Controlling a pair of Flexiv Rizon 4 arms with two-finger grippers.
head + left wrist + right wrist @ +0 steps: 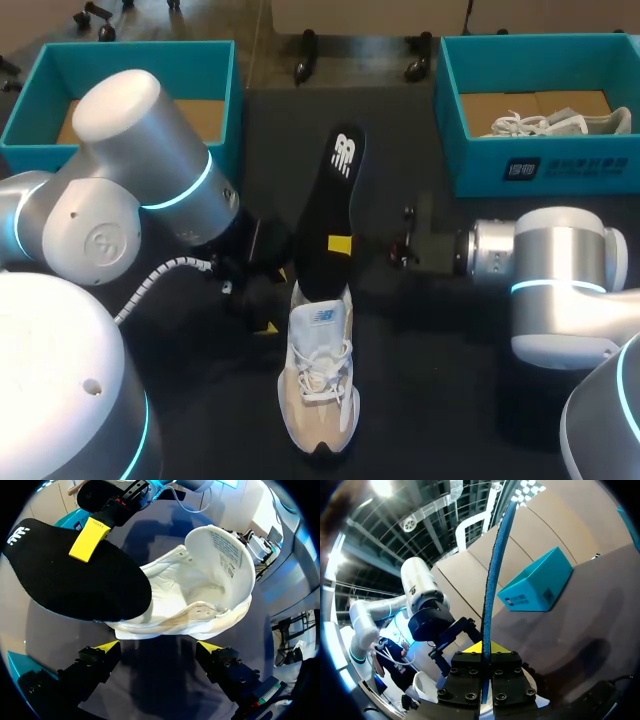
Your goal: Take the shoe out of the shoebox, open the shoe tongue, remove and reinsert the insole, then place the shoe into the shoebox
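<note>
Insole (325,200) is pinched between the right hand's (485,649) tips and held up at 12 o'clock over the shoe's (318,380) heel, likely for reinserting. Left hand (160,647), fingers apart, sits beside the heel at 9 o'clock, probably to steady the shoe on the table (450,400).

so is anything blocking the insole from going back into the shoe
Nothing visible does. The insole, held in the right claw, has its end at the shoe opening; the tongue stands lifted back and the inside looks bare. The left claw is open, just short of the shoe.
</note>
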